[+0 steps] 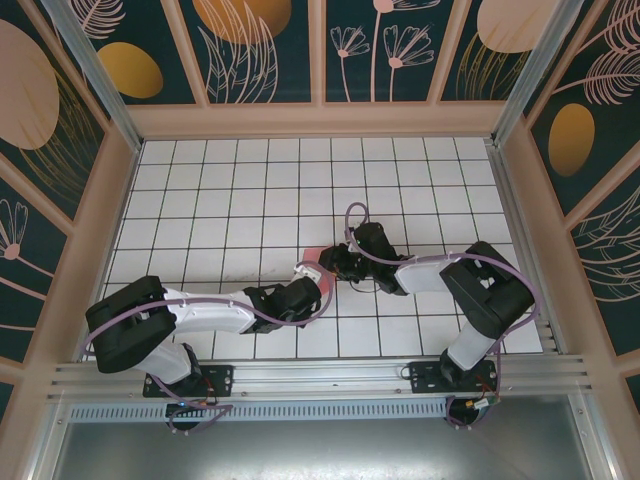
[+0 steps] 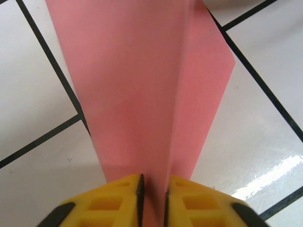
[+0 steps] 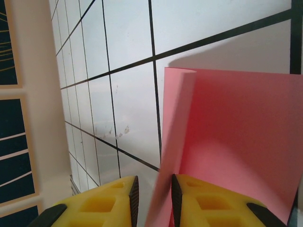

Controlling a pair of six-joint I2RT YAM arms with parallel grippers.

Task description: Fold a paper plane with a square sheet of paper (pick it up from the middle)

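Folded pink paper (image 2: 142,94) tapers down the left wrist view toward the left gripper (image 2: 153,198). Its yellow fingers (image 2: 113,201) stand narrow, still slightly open with the paper's thin end between them. A long crease runs up from the fingers. The left edge slants away over the white tiled table (image 2: 38,94), and the right flap ends in a blunt corner lying on the tiles. Bare tiles stretch out on both sides.

From the right wrist, the paper's raised folded edge drops into the narrow gap of the right gripper (image 3: 154,198), close against one pad. A sliver of table shows beside it, so I cannot tell whether it is clamped. Its top edge runs straight to the right. Leftward, open tiles reach a beige side wall (image 3: 28,94).

From above, both arms meet at the table's middle, with a small pink patch showing between them. Free tiles lie on the far side, left and right. Dark patterned panels (image 1: 260,50) close three sides, and a metal rail (image 1: 320,375) runs along the near edge.
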